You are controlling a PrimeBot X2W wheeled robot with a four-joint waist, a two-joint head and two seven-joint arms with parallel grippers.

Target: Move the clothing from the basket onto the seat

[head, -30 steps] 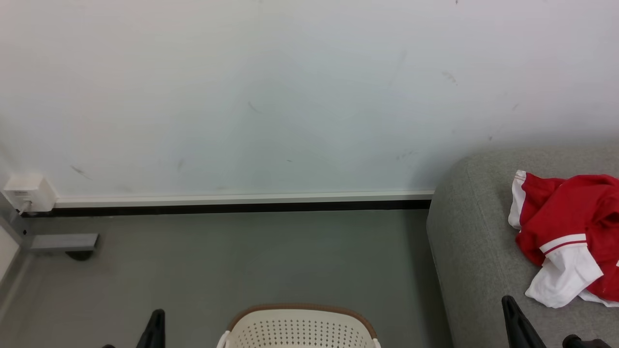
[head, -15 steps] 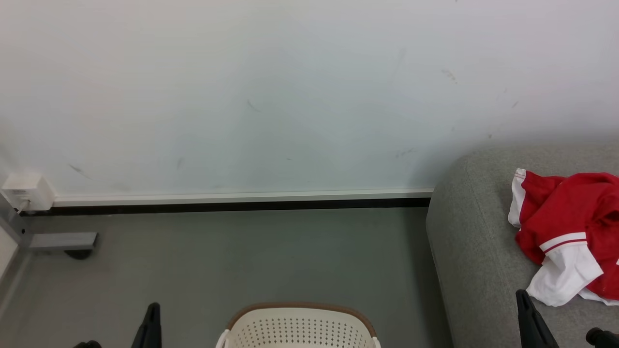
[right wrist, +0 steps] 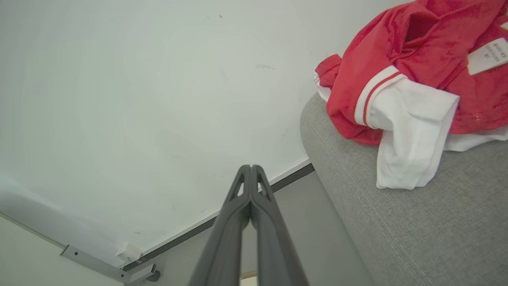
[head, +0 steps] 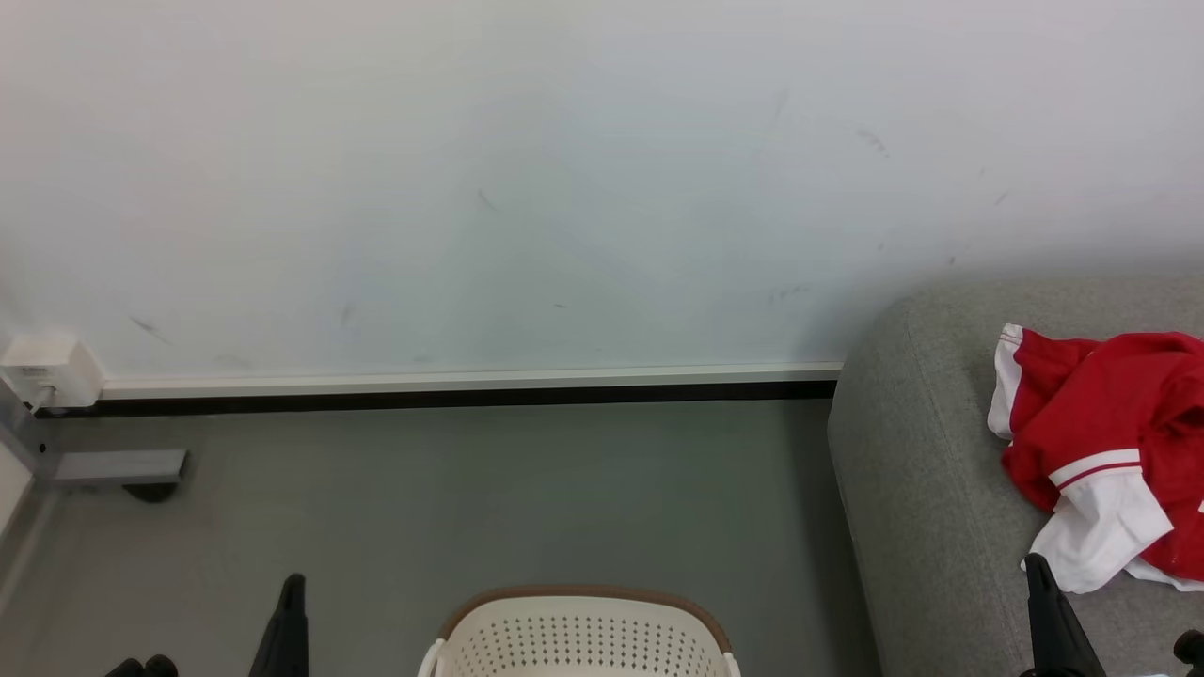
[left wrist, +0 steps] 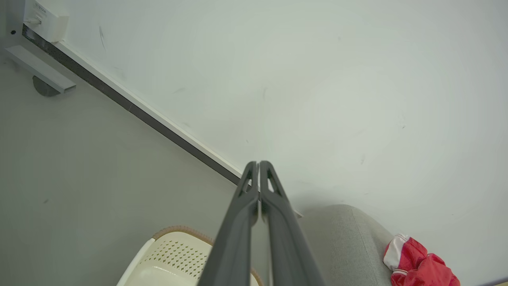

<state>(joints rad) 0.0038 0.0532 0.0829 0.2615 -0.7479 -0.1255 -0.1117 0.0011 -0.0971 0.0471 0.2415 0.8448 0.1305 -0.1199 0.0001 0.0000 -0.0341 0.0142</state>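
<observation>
A pale white wall is seen ahead, and it is marked with a few faint dark scuffs. Along its foot a white skirting strip is fixed, with a black band just below it. The floor is covered in a smooth grey material. At the left a small white box is mounted low on the wall, and a grey metal bar is seen beside it, near the floor. Everything is lit softly and evenly.

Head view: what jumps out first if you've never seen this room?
The bright red and white clothing pops out first, crumpled on the grey seat at the right. Next comes the cream basket with little holes, on the floor at the bottom middle, below a big pale wall.
</observation>
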